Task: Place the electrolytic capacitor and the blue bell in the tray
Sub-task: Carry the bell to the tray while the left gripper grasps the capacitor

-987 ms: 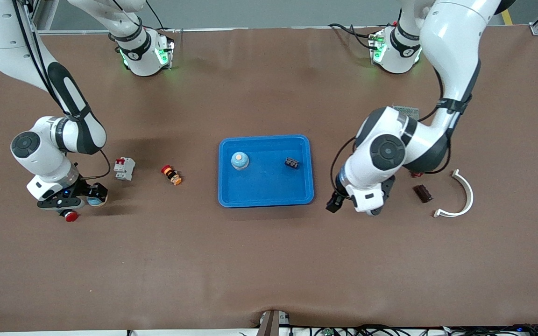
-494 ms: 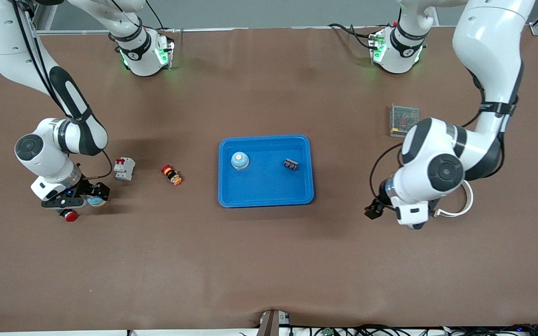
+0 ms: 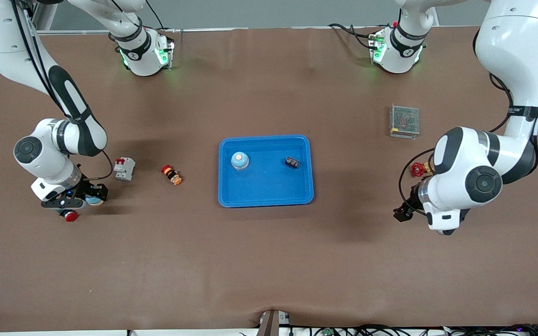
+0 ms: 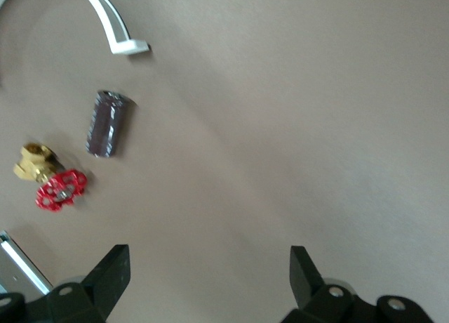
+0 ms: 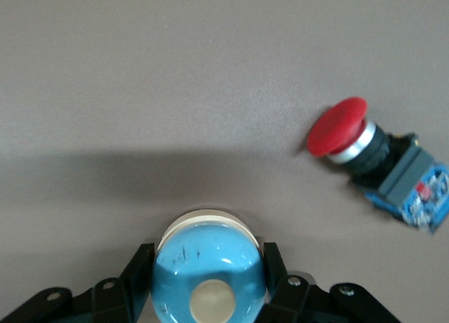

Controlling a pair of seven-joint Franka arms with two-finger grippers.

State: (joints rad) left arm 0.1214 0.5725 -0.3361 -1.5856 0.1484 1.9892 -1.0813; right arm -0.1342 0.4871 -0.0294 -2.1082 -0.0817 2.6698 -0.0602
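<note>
The blue tray (image 3: 266,196) lies mid-table and holds a blue bell (image 3: 240,160) and a small black component (image 3: 291,163). My right gripper (image 3: 89,199) is at the right arm's end of the table, shut on a second blue bell (image 3: 94,200), with its fingers (image 5: 137,270) pressed against both sides of that bell (image 5: 209,274), low over the table. My left gripper (image 3: 407,212) is open and empty (image 4: 208,263) over bare table at the left arm's end. The dark cylindrical capacitor (image 4: 107,123) lies on the table; the left arm hides it in the front view.
A red push button (image 3: 69,215) lies beside the right gripper, also in the right wrist view (image 5: 365,151). A white circuit breaker (image 3: 124,168) and a small red-orange switch (image 3: 172,175) lie between it and the tray. A red valve (image 3: 417,169), a white curved piece (image 4: 105,21) and a mesh box (image 3: 405,121) are near the left arm.
The left arm swung from beside the tray toward the left arm's end of the table, covering the capacitor and white piece in the front view. The right gripper has hardly moved.
</note>
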